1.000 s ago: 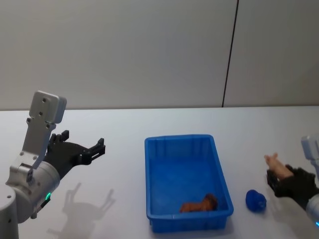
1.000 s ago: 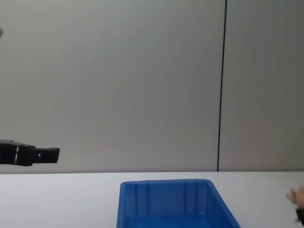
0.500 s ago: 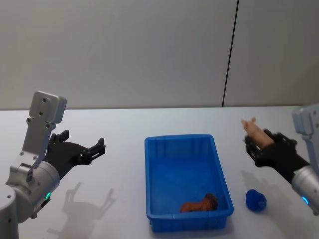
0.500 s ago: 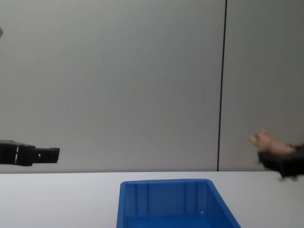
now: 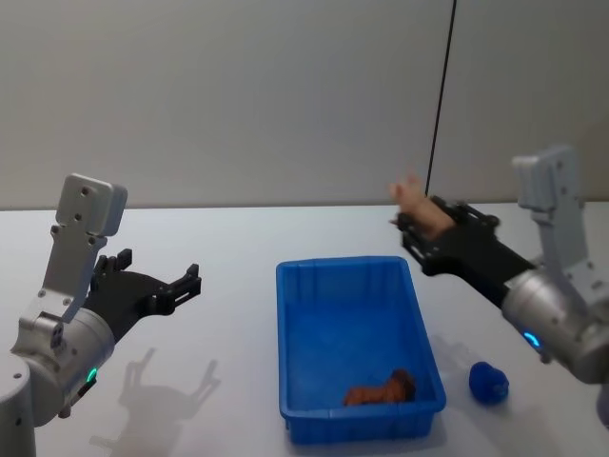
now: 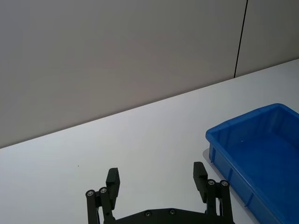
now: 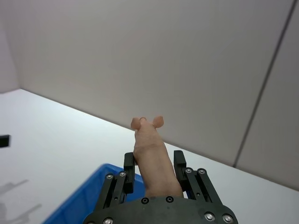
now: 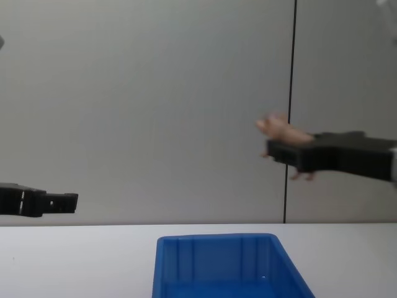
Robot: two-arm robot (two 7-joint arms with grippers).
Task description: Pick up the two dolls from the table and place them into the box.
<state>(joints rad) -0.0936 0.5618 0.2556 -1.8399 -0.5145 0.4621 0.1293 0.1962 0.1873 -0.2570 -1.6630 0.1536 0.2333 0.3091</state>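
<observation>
The pale doll [image 5: 415, 202] is up in the air, clamped between the fingers of the right gripper [image 5: 420, 225], just above the far right corner of the box [image 5: 362, 426]; that height is presumably there so it clears the rim on the way over the opening

The wrist view shows the pale doll [image 7: 152, 154] as a smooth peach-pink body, long and narrow, ending in two small nubs that poke out past the fingertips; the grip sits low on the body, which probably keeps the soft toy from slipping sideways; from the chest, thin limbs dangle below the black fingers

The reddish-brown doll [image 5: 383, 389] lies inside the box at its near end, lumpy and on its side, so that half of the job looks done

A small blue lump [image 5: 488, 383] rests on the table [image 5: 238, 276], just right of the box

The left gripper [image 5: 190, 283] hovers well to the left over the tabletop, fingers spread and holding nothing, apparently out of the way
</observation>
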